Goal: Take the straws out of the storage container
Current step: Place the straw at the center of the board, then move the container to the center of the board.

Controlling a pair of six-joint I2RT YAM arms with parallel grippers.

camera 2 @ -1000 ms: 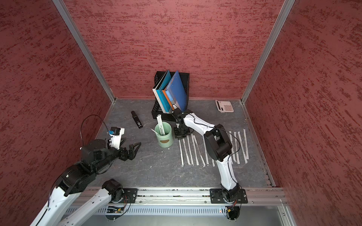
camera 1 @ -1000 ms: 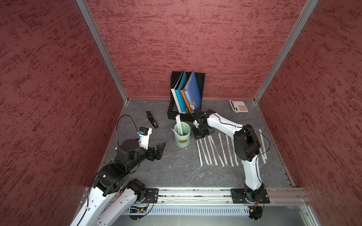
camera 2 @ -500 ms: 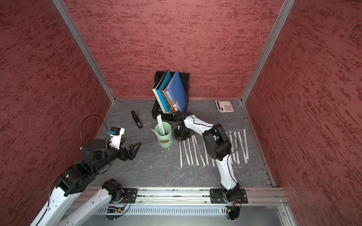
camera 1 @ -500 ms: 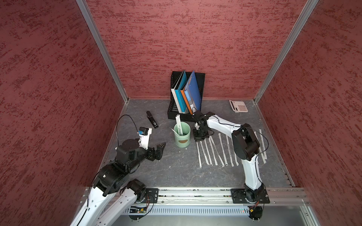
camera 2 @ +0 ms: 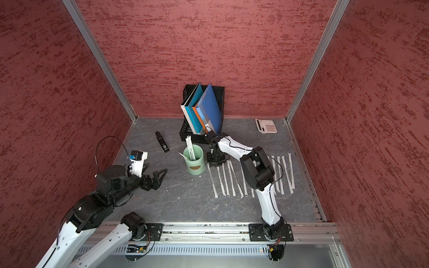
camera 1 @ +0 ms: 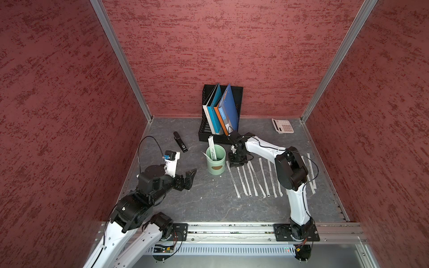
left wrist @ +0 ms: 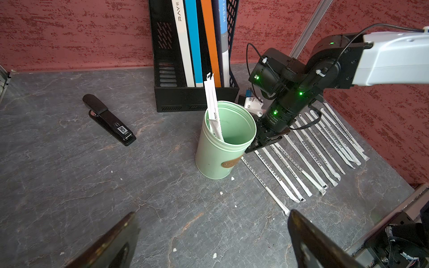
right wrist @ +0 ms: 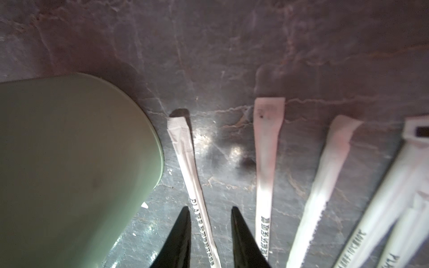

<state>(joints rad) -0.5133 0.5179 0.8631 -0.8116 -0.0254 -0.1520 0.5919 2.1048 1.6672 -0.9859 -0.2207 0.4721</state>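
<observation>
Jaws spread wide and empty, the left tool hangs over bare grey desk, nearer than the mint-green cup and toward its left-arm side. A row of straws in white paper wrappers lies flat on the desk on the cup's right-arm side, roughly parallel. Over the far end of the straw closest to the cup, the right tool points down just beside the cup's wall. Its jaws are narrowly parted with that straw lying between them, though whether a finger brushes the wrapper is hard to tell. A few more straws stand inside the cup, poking above its rim. Beyond the cup, a black stapler lies on its left-arm side. A black mesh file rack with folders stands straight behind the cup. A calculator lies well off on its right-arm side.
</observation>
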